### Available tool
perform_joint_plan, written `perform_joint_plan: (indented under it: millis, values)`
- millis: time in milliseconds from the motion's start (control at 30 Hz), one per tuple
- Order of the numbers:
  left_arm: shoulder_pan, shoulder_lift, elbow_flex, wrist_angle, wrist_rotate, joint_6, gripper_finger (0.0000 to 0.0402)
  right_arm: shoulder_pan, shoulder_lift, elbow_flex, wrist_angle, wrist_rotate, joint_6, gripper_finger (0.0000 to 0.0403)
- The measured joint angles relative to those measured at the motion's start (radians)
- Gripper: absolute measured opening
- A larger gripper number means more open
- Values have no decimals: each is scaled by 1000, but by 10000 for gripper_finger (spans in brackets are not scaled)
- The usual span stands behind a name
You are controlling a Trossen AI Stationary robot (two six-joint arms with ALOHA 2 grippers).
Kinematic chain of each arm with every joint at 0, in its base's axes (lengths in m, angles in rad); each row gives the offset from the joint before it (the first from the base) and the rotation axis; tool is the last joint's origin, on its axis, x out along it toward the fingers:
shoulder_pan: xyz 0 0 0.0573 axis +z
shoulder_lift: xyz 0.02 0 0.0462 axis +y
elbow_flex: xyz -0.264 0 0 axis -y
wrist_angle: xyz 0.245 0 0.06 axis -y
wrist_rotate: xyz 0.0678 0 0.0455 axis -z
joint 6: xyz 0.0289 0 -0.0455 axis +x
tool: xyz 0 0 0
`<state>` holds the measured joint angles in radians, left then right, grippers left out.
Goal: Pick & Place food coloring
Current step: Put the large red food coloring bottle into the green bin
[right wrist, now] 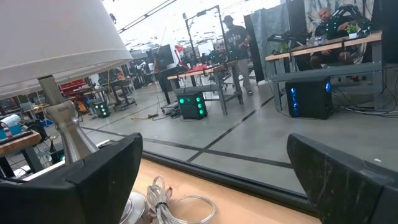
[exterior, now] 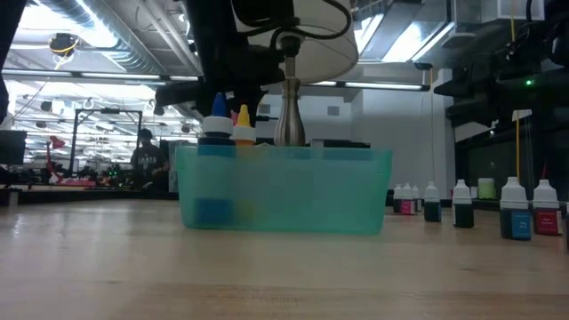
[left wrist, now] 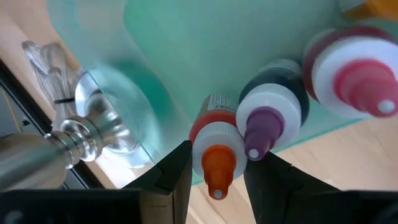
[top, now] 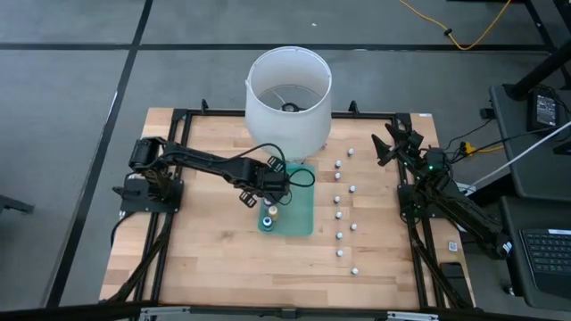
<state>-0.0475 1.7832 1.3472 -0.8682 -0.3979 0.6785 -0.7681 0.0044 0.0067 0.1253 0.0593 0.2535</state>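
A translucent teal bin [top: 299, 214] [exterior: 293, 191] sits mid-table in front of a lamp. My left gripper [top: 260, 194] [left wrist: 214, 165] reaches down into the bin's left end and is shut on an orange-capped food coloring bottle [left wrist: 214, 158] [exterior: 242, 124]. Beside it in the bin stand a purple-capped bottle [left wrist: 266, 121] and a pink-capped one [left wrist: 357, 74]; the low view shows a blue cap [exterior: 216, 120] there. Several more bottles [top: 339, 214] [exterior: 516, 209] stand upright on the wood to the bin's right. My right gripper [top: 393, 143] [right wrist: 214, 149] waits open near the far right corner. My left gripper pinches the orange-capped bottle between its two fingers [left wrist: 180, 171], at the white collar [left wrist: 217, 140] just below the cap. The fingers come from above, pointing down. The bottle stands upright with its lower part inside the bin; whether it rests on the floor I cannot tell.
A lamp with a white shade [top: 288, 94] and a metal stem [exterior: 289, 111] stands at the bin's far end, its cord [top: 303, 174] bundled on the table by its base. A black frame [top: 178, 116] borders the table. Bare wood lies toward the near edge.
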Motion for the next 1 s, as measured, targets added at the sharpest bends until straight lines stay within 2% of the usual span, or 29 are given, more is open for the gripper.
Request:
perform_joint_plan:
  millis: [167, 333, 700, 1000]
  values:
    - [2, 0, 0, -2, 12, -3, 118, 0, 0, 0, 0, 0, 0, 399]
    - [2, 0, 0, -4, 40, -23, 133, 0, 0, 0, 0, 0, 0, 399]
    - [2, 0, 0, -22, 15, -102, 141, 0, 0, 0, 0, 0, 0, 399]
    - [5, -1, 0, -22, 12, -131, 170, 0, 0, 0, 0, 0, 0, 399]
